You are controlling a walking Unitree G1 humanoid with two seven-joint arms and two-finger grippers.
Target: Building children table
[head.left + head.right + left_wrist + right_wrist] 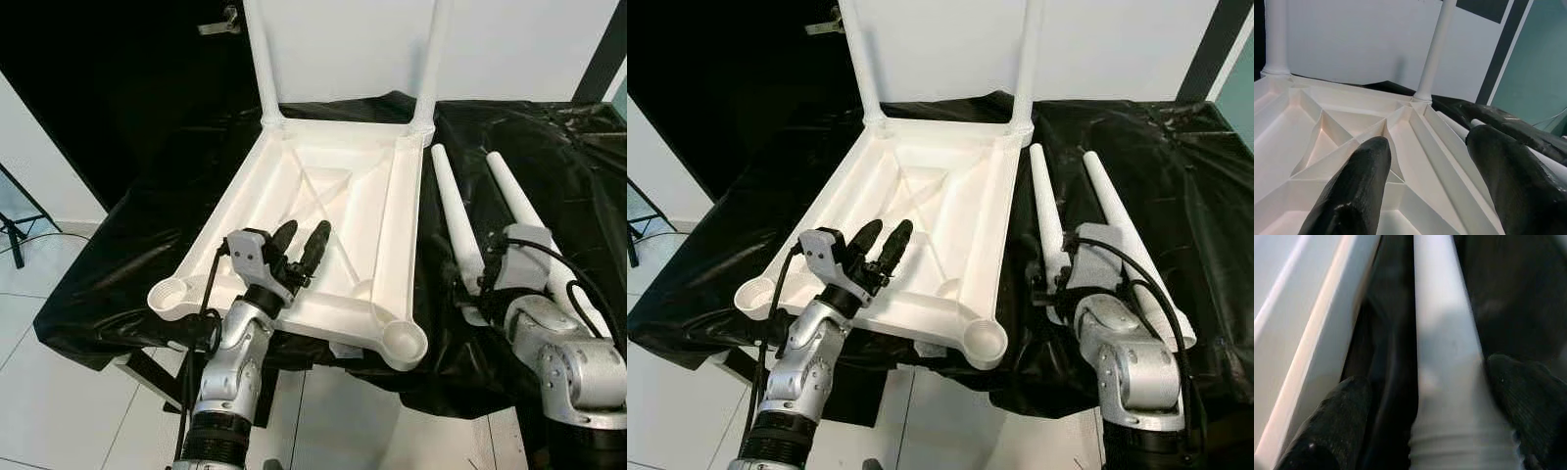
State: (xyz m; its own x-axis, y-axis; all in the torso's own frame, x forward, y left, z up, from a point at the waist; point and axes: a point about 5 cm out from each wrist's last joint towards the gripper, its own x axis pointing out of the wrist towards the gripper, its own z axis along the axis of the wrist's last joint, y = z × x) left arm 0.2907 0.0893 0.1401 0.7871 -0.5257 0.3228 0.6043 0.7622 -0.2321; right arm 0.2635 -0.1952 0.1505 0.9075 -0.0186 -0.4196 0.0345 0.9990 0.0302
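Right gripper (pixel 1420 421) straddles, fingers spread, a tapered white plastic leg (pixel 1046 230) (left gripper (pixel 302 245) open, empty): close squarely before lifting.

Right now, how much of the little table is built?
About half. Two legs already stand in the upside-down white tabletop's far corners. The right gripper has its jaws around a loose leg on the black cloth; another leg lies beside it. Both near sockets are empty. The left gripper hovers open over the tabletop.
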